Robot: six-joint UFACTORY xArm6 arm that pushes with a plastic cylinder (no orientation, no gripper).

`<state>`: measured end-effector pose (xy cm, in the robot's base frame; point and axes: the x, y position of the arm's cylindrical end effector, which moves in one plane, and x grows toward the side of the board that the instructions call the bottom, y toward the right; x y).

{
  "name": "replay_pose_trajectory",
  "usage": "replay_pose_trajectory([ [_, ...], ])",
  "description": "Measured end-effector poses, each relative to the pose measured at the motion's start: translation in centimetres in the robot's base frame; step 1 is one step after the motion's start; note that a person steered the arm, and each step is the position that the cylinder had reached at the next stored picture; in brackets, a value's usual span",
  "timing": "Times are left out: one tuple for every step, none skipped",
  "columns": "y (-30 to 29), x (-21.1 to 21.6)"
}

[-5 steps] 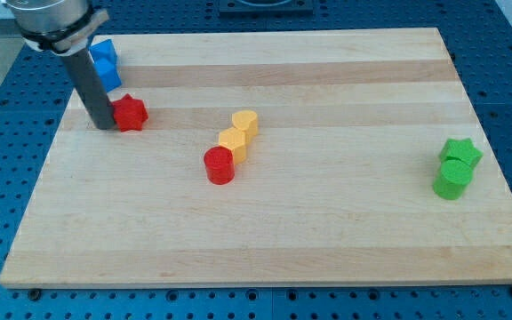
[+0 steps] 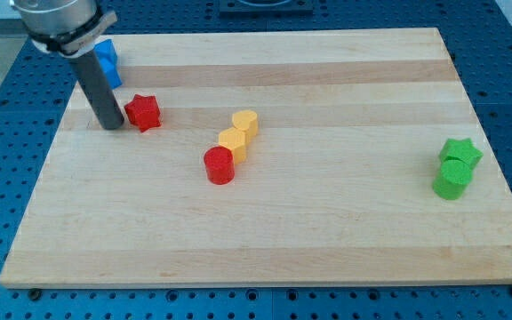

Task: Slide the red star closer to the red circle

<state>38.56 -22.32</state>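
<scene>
The red star (image 2: 143,112) lies on the wooden board at the upper left. The red circle (image 2: 220,165) sits near the board's middle, below and to the right of the star. My tip (image 2: 111,125) rests on the board just left of the red star, touching or nearly touching its left side. The dark rod rises from there toward the view's top left.
Two yellow blocks (image 2: 238,133) lie in a diagonal line touching the red circle's upper right. Two blue blocks (image 2: 106,60) sit at the top left, partly behind the rod. A green star (image 2: 461,151) and a green circle (image 2: 452,179) sit at the right edge.
My tip has moved right and the red star has slid a little to the right with it, toward the red circle. The other blocks have not moved.
</scene>
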Motion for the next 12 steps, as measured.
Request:
replay_pose_trajectory([
  [0.2, -2.3],
  [3.6, -2.6],
  [5.9, -1.7],
  [6.0, -0.7],
  [6.1, 0.0],
  [7.8, 0.0],
  [10.4, 0.0],
  [10.4, 0.0],
  [10.8, 0.0],
  [10.1, -2.9],
  [8.0, -4.8],
  [6.7, -4.7],
])
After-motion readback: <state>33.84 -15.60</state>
